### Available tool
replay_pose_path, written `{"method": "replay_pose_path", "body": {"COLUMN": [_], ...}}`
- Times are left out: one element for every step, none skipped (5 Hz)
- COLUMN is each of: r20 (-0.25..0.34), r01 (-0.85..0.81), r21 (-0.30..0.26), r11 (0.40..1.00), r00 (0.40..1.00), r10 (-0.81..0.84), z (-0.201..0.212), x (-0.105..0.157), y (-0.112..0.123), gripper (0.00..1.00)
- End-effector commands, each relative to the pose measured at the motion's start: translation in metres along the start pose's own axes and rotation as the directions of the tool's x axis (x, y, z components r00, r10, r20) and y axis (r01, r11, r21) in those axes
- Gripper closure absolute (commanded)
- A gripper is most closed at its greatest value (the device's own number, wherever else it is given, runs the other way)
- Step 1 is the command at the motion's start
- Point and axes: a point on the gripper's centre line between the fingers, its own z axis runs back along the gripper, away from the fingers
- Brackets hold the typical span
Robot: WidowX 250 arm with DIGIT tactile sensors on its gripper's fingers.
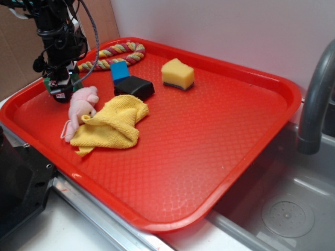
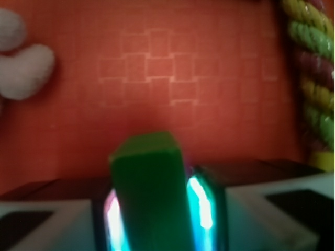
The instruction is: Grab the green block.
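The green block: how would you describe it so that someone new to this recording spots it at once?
Start at the red tray and go to its far left corner, where the robot's hand hangs beside the pink plush toy. The green block sits upright between the fingers, clearest in the wrist view. It is solid green, unlike the blue block and black block lying nearby.

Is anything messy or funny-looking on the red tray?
The yellow cloth is crumpled in a heap, and it overlaps the pink plush toy instead of lying flat. Nothing looks spilled or broken. The green block sits neatly between the gripper fingers.
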Motion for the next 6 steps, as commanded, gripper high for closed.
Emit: {"method": "replay_pose_path", "body": {"r20": [0.113, 0.179, 0.132, 0.075, 0.046, 0.056], "r01": [-0.264, -0.366, -0.454, -0.574, -0.611, -0.639], "r21": [0.219, 0.032, -0.072, -0.071, -0.097, -0.067], "r11": [0.939, 0.93, 0.888, 0.815, 0.785, 0.767], "r00": [0.963, 0.918, 0.878, 0.812, 0.786, 0.765], "r10": [0.244, 0.355, 0.459, 0.579, 0.617, 0.642], "z": [0.117, 0.177, 0.208, 0.208, 0.204, 0.203], "x": [0.067, 0.089, 0.117, 0.118, 0.118, 0.118], "y": [-0.042, -0.068, -0.096, -0.09, -0.088, -0.087], "gripper": [1.0, 1.0, 1.0, 1.0, 1.0, 1.0]}}
